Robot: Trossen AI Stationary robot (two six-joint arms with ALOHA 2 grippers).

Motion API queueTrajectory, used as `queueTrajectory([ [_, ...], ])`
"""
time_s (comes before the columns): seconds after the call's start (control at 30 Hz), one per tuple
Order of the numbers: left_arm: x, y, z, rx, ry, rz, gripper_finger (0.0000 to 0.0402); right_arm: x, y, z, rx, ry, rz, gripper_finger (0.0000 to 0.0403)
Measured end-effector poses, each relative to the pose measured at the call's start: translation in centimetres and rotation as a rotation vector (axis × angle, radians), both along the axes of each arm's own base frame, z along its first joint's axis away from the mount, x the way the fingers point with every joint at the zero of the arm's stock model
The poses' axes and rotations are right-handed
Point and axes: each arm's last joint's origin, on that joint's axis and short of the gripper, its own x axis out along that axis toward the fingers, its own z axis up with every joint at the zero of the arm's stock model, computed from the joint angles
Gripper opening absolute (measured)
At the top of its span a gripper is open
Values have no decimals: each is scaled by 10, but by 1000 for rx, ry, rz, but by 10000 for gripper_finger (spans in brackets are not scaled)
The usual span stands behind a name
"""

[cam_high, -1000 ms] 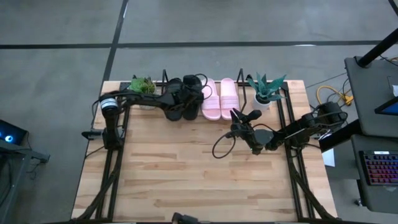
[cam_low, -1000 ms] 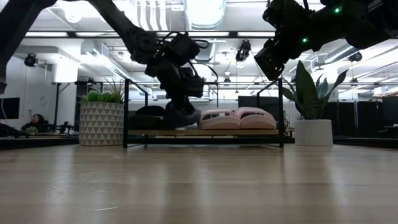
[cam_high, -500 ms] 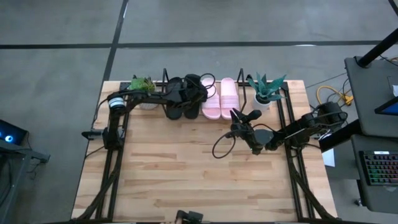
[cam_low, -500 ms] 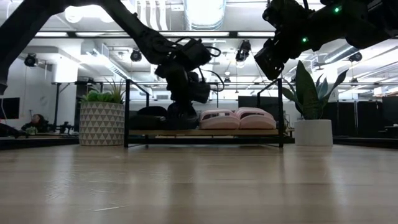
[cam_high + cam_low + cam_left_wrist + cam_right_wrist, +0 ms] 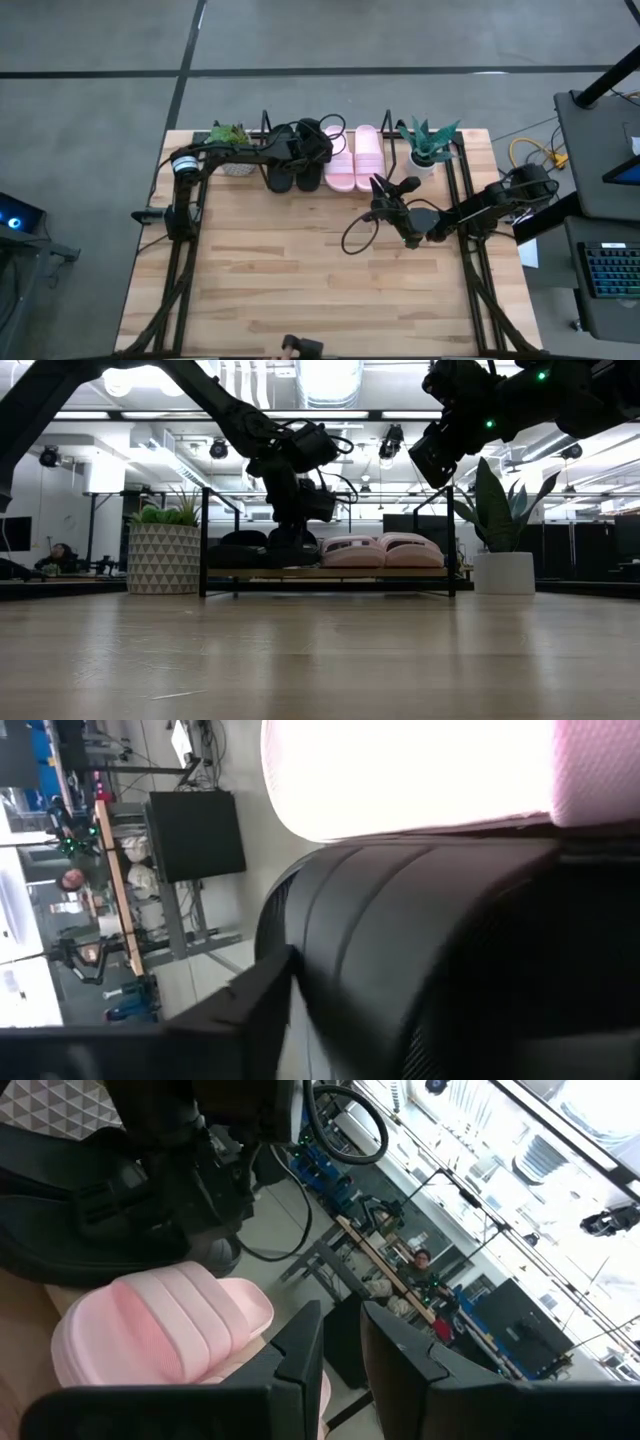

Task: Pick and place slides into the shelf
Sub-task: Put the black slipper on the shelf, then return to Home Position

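The shelf (image 5: pixel 263 125) of thin black rods stands at the table's far edge and shows in the low view (image 5: pixel 203 540). On it lie two black slides (image 5: pixel 280 168) (image 5: pixel 308 172) and, to their right, two pink slides (image 5: pixel 340 160) (image 5: pixel 368 158). My left gripper (image 5: pixel 312 148) reaches in from the left and is letting go of the right-hand black slide (image 5: pixel 290 552). My right gripper (image 5: pixel 392 190) hangs in the air in front of the pink slides. It is empty, and there is a narrow gap between its fingers (image 5: pixel 343 1320). My left gripper is opening around the right-hand black slide's wide strap (image 5: pixel 420 950), coming from the table's left and slanting down. One finger (image 5: pixel 250 1010) shows beside the strap; the slide hides the other. The slide lies level on the shelf, against the pink slide (image 5: pixel 400 770).
A potted plant (image 5: pixel 228 137) stands at the shelf's left end and another (image 5: pixel 430 145) at its right end. A loop of cable (image 5: pixel 350 235) hangs under my right arm. Bare wooden table top (image 5: pixel 300 280) spreads in front of the shelf.
My left gripper has barely moved and is now letting go of the black slide. The slide was tipped with its front down on the shelf's near rail. It now lies level on the shelf beside the pink slide. My right arm has kept still.
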Motion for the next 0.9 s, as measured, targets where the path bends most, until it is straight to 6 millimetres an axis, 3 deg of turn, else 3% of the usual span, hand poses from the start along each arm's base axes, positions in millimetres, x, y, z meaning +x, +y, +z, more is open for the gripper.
queueTrajectory([
  [0.17, -2, -1, 5, -13, -44, 26, 259, 0, 0, 0, 0, 0, 0, 63],
  [0.3, -3, -7, 13, -87, -89, -28, 293, 0, 0, 0, 0, 0, 0, 63],
  [0.53, -15, -21, 36, -334, -200, -114, 299, 0, 0, 0, 0, 0, 0, 63],
  [0.77, -35, -33, 80, -354, -313, -153, 299, 0, 0, 0, 0, 1, 0, 63],
  [0.9, -53, -47, 114, -513, -514, -301, 298, 0, 0, 0, 0, 1, 0, 63],
])
